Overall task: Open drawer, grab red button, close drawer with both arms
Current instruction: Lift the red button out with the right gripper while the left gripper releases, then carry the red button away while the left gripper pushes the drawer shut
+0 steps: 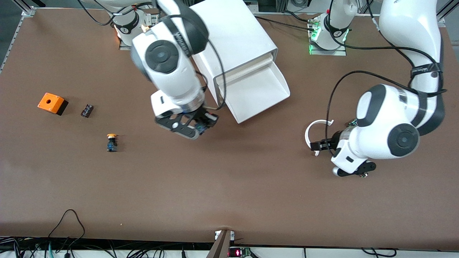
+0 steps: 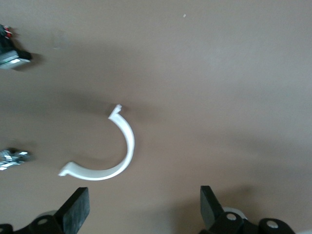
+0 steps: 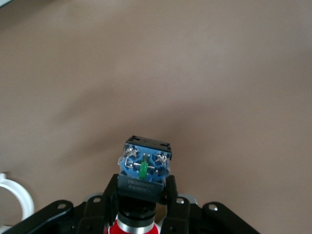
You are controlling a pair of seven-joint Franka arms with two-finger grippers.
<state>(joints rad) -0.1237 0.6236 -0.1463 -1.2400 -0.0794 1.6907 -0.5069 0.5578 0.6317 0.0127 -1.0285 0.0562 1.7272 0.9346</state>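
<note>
Right wrist view: claw (image 3: 142, 195) grips button (image 3: 144, 168).

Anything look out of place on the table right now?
Yes: a white C-shaped clip lies loose on the table under the open left gripper, apart from the cabinet. The drawer hangs open while the right gripper holds the button.
</note>
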